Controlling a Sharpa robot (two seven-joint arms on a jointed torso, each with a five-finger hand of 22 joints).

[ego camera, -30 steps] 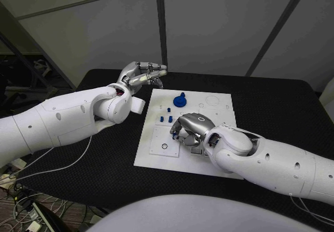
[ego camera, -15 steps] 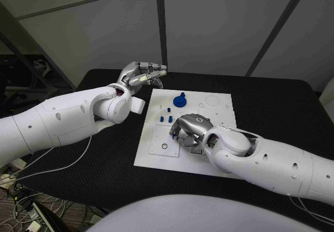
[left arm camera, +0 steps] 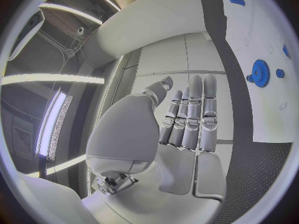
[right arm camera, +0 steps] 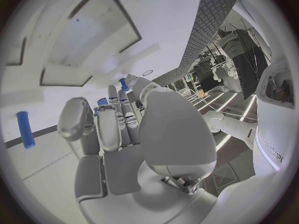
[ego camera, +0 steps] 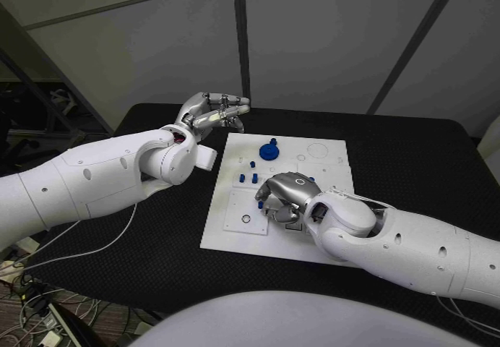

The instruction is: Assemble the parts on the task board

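Our right hand [ego camera: 289, 192] curls its fingers down over small blue pegs [ego camera: 250, 174] on the white plate [ego camera: 323, 170]; whether it holds one, we cannot tell. Our left hand [ego camera: 212, 110] hovers empty, fingers loosely apart.

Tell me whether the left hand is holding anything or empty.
Empty. The left hand is raised beside the task board, and the left wrist view shows its fingers straight, side by side, with nothing between them.

A black table [ego camera: 417, 159] carries the white task board [ego camera: 328, 163].

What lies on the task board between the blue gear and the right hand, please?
In the head view, a few small blue pegs lie on the white task board between the blue gear and the right hand.
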